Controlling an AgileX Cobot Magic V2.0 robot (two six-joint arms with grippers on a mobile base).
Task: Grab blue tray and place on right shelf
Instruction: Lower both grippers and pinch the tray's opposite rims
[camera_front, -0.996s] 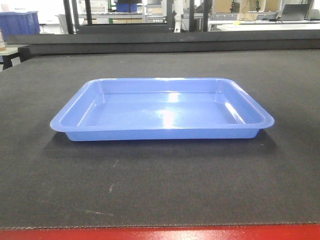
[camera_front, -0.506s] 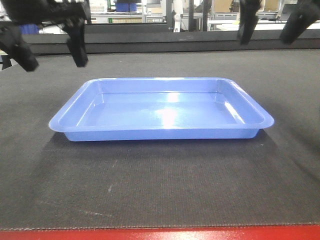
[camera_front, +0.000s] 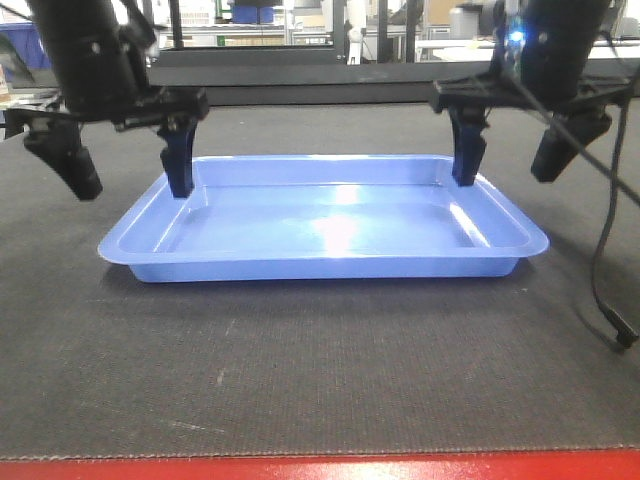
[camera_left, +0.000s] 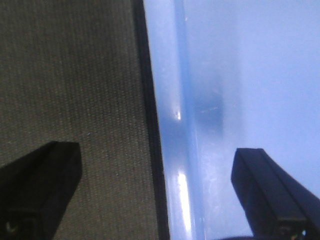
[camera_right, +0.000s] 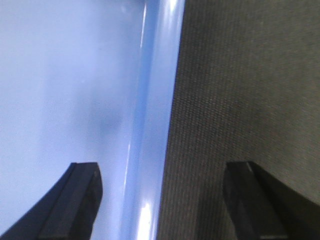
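Both arms are dropping lower than they were half a second ago. Their dark fingers, then hanging up near the far edge of the mat, are now reaching down to the level of the tray's rim.

The blue tray (camera_front: 325, 225) is sitting flat on the dark mat (camera_front: 320, 370), near the middle of the table and unchanged in position, with a red table edge (camera_front: 320, 468) running along the bottom of the front view.

The left gripper (camera_front: 128, 188) is hanging over the tray's left short side with its fingers spread wide. The right gripper (camera_front: 505, 177) is doing the same over the right short side. A small blue light (camera_front: 515, 38) is glowing on the right arm, and a black cable (camera_front: 600, 260) is trailing down beside it.

The front view is showing both arms and the whole tray at once, but not how each gripper is lining up with the rim.

The wrist views are supplying that detail. Looking down between the left gripper (camera_left: 156, 155) fingers, the blue tray (camera_left: 240, 75) rim is running between them, one finger over the mat and one over the tray floor. The right gripper (camera_right: 162, 170) is straddling the blue tray (camera_right: 65, 75) rim in mirror image. Neither view is showing whether any finger is touching the plastic.
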